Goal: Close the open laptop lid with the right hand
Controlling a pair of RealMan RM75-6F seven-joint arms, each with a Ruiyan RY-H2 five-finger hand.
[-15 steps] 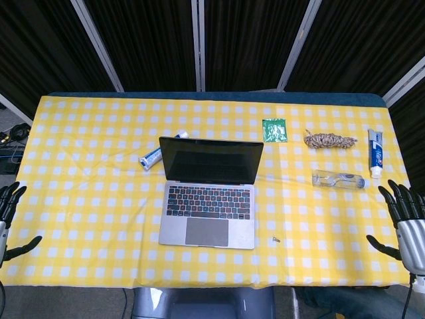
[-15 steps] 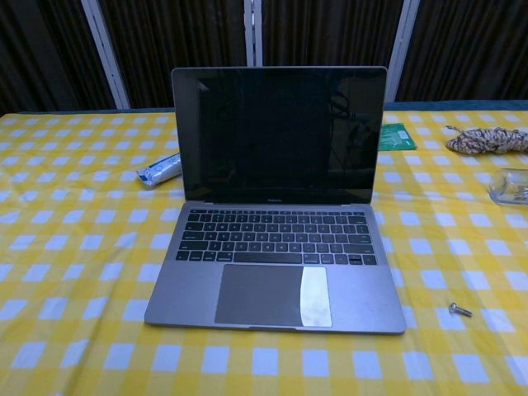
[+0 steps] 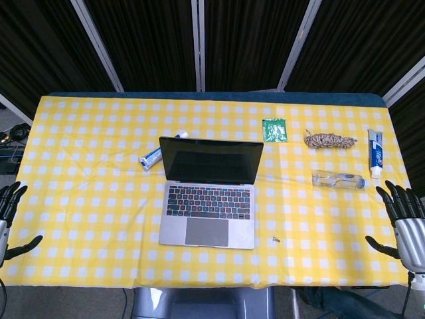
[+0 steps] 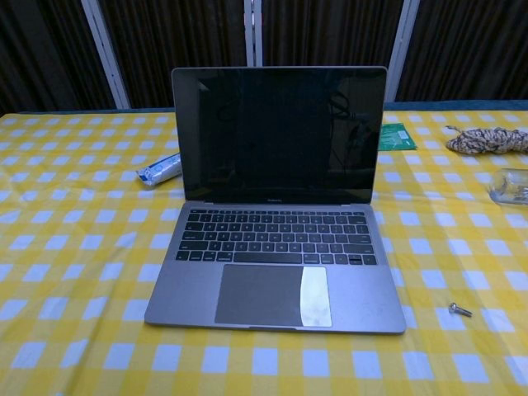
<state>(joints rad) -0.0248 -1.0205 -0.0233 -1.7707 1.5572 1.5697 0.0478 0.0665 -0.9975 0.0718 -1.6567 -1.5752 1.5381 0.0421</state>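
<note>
A grey laptop (image 3: pixel 208 203) (image 4: pixel 276 247) stands open in the middle of the yellow checked table (image 3: pixel 86 173), its dark screen (image 4: pixel 279 136) upright and facing me. My right hand (image 3: pixel 404 222) hovers at the table's right edge, fingers spread and holding nothing, far from the laptop. At the left edge my left hand (image 3: pixel 9 218) is likewise spread and empty. Neither hand shows in the chest view.
A rolled white tube (image 3: pixel 151 158) (image 4: pixel 159 171) lies behind the laptop's left side. A green packet (image 3: pixel 273 129), a rope bundle (image 3: pixel 329 140), a toothpaste tube (image 3: pixel 376 152) and a clear bottle (image 3: pixel 339 179) lie at the right. A small screw (image 3: pixel 275 239) (image 4: pixel 459 310) sits near the laptop's front right corner.
My right hand has shifted very slightly down and left at the table edge. The laptop and the left hand have not moved.
</note>
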